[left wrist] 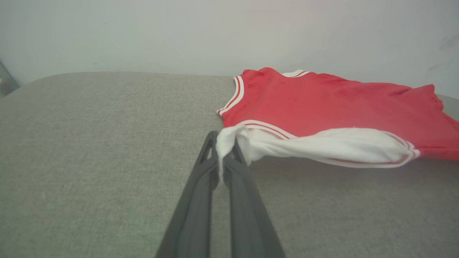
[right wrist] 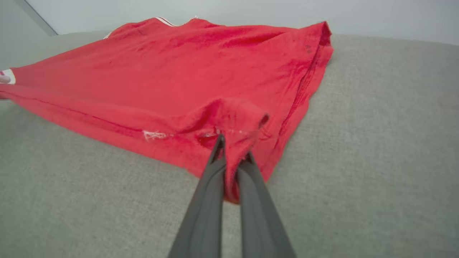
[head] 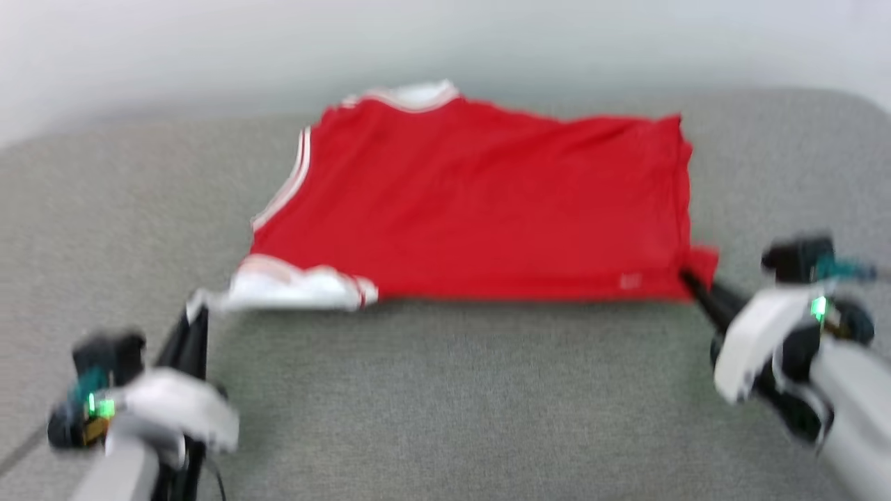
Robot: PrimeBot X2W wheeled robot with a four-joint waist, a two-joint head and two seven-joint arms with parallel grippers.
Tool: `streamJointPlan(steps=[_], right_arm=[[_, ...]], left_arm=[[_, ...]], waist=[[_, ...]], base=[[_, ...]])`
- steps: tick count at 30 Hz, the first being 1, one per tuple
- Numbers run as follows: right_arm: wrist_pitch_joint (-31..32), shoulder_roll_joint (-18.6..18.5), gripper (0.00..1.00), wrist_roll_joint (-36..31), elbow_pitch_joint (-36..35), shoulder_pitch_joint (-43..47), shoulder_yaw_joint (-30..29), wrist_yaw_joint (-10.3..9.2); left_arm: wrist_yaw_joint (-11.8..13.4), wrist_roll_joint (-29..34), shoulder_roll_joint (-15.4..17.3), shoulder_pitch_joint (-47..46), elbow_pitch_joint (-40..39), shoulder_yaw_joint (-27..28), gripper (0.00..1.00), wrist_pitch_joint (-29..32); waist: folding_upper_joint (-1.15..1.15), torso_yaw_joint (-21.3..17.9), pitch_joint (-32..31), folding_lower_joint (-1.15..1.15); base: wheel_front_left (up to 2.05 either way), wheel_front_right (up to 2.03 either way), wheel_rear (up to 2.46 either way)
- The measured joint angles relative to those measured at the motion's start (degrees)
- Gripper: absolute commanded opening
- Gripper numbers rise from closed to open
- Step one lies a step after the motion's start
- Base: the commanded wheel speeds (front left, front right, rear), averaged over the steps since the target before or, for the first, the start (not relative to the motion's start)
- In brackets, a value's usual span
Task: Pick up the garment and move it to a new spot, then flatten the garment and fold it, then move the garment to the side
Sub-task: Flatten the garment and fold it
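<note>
Here, in your head view, the garment point(head: 473, 209) lies spread on the grey cushion point(head: 445, 390), left gripper point(head: 198, 313) at its white sleeve point(head: 292, 289), right gripper point(head: 688, 277) at its hem corner point(head: 702, 263). Your left wrist view shows those jaws clamped on the sleeve tip. Your right wrist view shows the jaws pinching bunched red hem.
</note>
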Motion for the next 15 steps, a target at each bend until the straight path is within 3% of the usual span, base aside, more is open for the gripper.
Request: streamJointPlan(steps=[8,15], right_arm=[[-1.5,-1.2,0.0,2.2,-5.0,19.2,-5.2,0.01],[1.8,-1.1,0.0,0.6,-10.8,31.2,-13.4,0.02]], left_arm=[[6.5,-4.7,0.1,21.9,-14.4,2.3,0.0,3.6],[11.5,-7.3,0.5,33.2,-26.5,3.7,0.0,7.8]], waist=[[0.0,1.2,-9.1,-0.02],[0.0,2.6,-12.0,0.0]], base=[[0.0,0.0,0.0],[0.0,0.0,0.0]])
